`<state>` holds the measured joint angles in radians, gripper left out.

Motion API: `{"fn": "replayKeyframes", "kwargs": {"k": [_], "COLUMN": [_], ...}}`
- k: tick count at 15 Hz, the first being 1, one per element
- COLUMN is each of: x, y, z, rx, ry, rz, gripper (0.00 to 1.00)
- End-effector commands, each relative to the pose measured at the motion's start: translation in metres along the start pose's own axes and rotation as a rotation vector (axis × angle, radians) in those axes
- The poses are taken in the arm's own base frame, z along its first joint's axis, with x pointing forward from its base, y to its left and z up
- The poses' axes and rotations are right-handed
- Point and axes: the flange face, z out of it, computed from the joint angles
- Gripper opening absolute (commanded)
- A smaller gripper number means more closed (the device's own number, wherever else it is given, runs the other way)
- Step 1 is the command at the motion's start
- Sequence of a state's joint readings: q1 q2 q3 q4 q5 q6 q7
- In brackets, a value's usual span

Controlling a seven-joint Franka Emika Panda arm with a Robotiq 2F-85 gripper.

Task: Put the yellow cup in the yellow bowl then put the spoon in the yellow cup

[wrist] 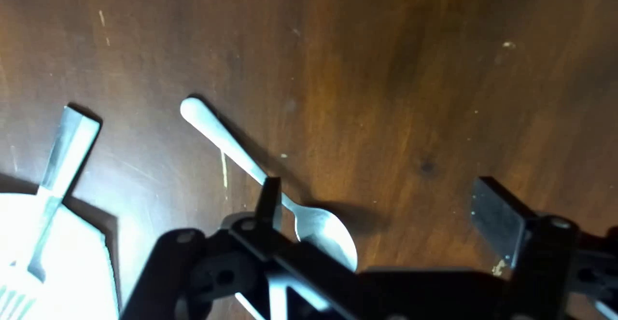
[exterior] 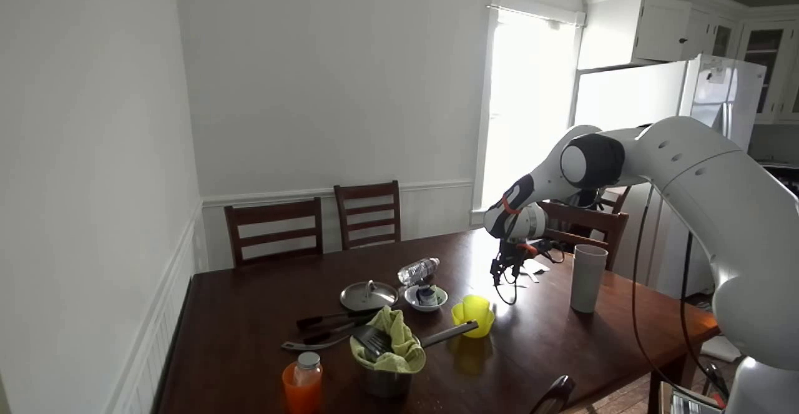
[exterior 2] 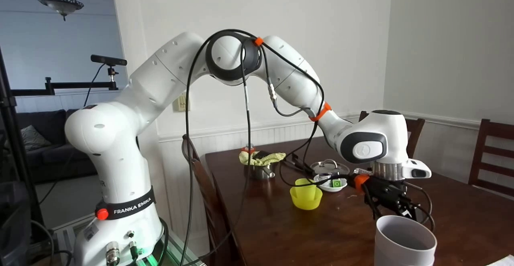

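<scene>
The arm (exterior 2: pixel 225 53) arches — end effector (wrist: pixel 384 211) spread wide.

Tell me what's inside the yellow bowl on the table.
In both exterior views, the yellow cup sits inside the yellow bowl. The bowl's floor beneath the cup is covered, so I can't see what's there.

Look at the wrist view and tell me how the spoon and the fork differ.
The spoon has a rounded handle end; the fork has a squared-off one. The spoon's head is a smooth scoop; the fork's has tines. The spoon's visible part lies over bare table, while the fork's tines lie over a white sheet. Both look silvery.
</scene>
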<state>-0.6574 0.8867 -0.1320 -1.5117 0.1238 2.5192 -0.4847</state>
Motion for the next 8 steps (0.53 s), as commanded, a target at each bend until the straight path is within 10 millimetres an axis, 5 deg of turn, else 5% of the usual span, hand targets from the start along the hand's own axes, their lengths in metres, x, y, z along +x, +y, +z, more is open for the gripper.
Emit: {"fn": "replayKeyframes", "kwargs": {"k": [1, 8], "x": [0.000, 0.003], "y": [0.016, 0.018], "z": [0.001, 0.016], "rx": [0.008, 0.007], "ry": [-0.004, 0.016], "rz": [-0.130, -0.281], "gripper": [1.00, 1.00]}}
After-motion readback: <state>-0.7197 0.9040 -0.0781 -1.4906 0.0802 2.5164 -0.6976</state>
